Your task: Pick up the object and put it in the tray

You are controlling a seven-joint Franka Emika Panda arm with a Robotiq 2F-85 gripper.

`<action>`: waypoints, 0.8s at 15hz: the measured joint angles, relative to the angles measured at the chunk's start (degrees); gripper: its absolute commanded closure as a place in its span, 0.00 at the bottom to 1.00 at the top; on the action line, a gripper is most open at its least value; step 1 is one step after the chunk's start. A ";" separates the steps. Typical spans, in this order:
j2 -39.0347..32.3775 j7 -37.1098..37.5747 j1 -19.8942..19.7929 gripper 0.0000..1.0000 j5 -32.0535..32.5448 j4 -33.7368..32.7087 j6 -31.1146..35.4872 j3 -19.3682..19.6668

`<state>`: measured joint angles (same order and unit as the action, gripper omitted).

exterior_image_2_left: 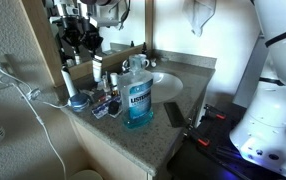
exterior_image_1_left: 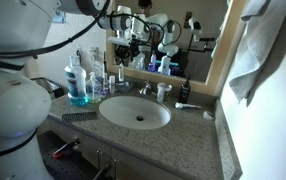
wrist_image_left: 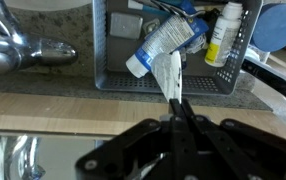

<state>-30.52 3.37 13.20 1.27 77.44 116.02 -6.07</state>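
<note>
In the wrist view my gripper (wrist_image_left: 175, 108) is shut on a thin, flat white item (wrist_image_left: 172, 76). The item sticks out beyond the fingertips. The item hangs over the dark mesh tray (wrist_image_left: 101, 55), by its back wall. The tray holds a white and blue tube (wrist_image_left: 165, 42) and a white bottle with a yellow label (wrist_image_left: 223, 35). In both exterior views the gripper (exterior_image_1_left: 120, 52) (exterior_image_2_left: 83, 42) is low at the back of the counter by the mirror, over the tray (exterior_image_2_left: 105, 103).
A chrome faucet (wrist_image_left: 28, 48) stands right of the tray, and the oval sink (exterior_image_1_left: 135, 112) is in the counter. A large blue-liquid bottle (exterior_image_1_left: 78, 85) (exterior_image_2_left: 136, 100) stands next to the tray. A dark comb (exterior_image_1_left: 79, 116) lies at the counter front. A short white jar (exterior_image_1_left: 163, 92) stands behind the sink.
</note>
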 measured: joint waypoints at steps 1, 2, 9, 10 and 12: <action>-0.53 -0.18 -0.05 0.98 -0.24 -0.49 0.32 -0.24; -0.97 -0.86 -0.10 0.72 -0.67 -0.91 0.61 -0.45; -1.16 -1.34 -0.72 0.29 -2.88 -1.14 0.63 -1.12; -1.15 -1.34 -0.75 0.20 -2.89 -1.14 0.63 -1.13; -1.11 -1.34 -0.81 0.07 -2.89 -1.14 0.61 -1.13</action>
<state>-31.63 2.03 12.39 -1.62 76.30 116.63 -7.20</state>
